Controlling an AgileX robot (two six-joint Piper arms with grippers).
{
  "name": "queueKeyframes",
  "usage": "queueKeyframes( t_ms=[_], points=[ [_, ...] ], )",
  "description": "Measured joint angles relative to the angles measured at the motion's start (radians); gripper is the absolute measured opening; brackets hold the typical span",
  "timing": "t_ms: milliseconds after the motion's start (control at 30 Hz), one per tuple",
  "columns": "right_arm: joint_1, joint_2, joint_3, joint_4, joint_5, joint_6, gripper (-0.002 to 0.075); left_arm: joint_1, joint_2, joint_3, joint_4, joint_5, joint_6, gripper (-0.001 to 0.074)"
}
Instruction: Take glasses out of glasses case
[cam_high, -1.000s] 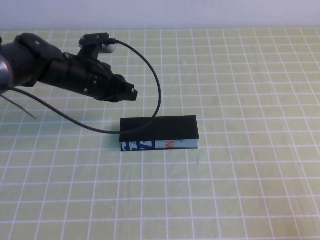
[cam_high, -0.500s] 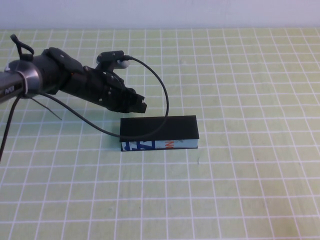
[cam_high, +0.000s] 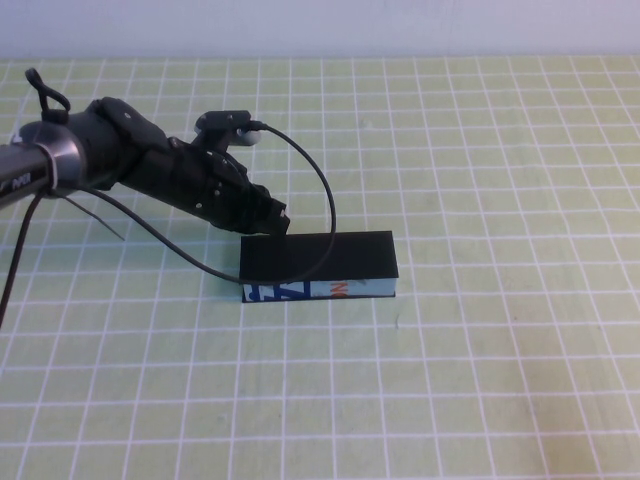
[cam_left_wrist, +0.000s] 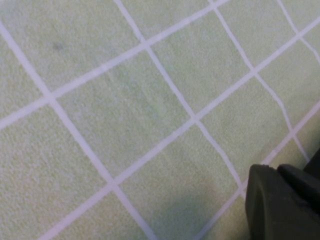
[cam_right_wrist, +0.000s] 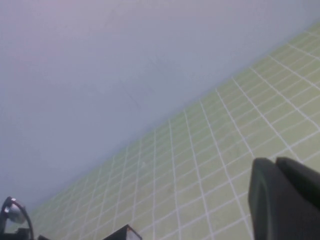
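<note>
The left tool (cam_high: 277, 222), its fingers shut, hangs at the rear left corner of the closed glasses case (cam_high: 318, 265) on the green gridded tabletop (cam_high: 500, 380). The right tool (cam_right_wrist: 285, 197), clamped shut, sits away from the case.

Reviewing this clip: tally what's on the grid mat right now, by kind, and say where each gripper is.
Glasses case, lid down: 1
Glasses in view: 0
Left gripper, at the case's rear left corner: 1
Right gripper, shut, raised off the mat, seen only in its wrist view: 1
Total: 3
</note>
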Motion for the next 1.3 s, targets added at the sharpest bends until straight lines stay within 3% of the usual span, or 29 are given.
queueKeyframes(
  t_ms=[167,333,500,700,833,1033,1200,1300],
  points=[
    [0.0,0.04,-0.096,0.051,0.155,0.0,-0.0018,0.0,0.0,0.0,0.024,0.013,-0.006,-0.0004],
    [0.0,0.268,-0.302,-0.009,0.419,-0.022,-0.0018,0.0,0.0,0.0,0.028,0.016,-0.007,-0.0004],
    [0.0,0.58,-0.512,-0.064,0.623,-0.148,-0.0018,0.0,0.0,0.0,0.028,0.016,-0.007,-0.0004],
    [0.009,0.902,-0.713,-0.035,0.729,-0.357,-0.0018,0.0,0.0,0.0,0.028,0.016,-0.009,-0.0004],
    [0.114,1.08,-0.845,-0.038,0.734,-0.404,-0.0018,0.0,0.0,0.0,0.028,0.016,-0.011,-0.0004],
    [0.389,1.317,-1.022,-0.13,0.683,-0.408,-0.0018,0.0,0.0,0.0,0.028,0.016,-0.011,-0.0004],
    [0.574,1.501,-1.156,-0.298,0.658,-0.478,-0.0018,0.0,0.0,0.0,0.028,0.019,-0.011,-0.0004],
    [0.636,1.584,-1.212,-0.409,0.642,-0.56,-0.0018,0.0,0.0,0.0,0.028,0.023,-0.015,-0.0004]
  ],
)
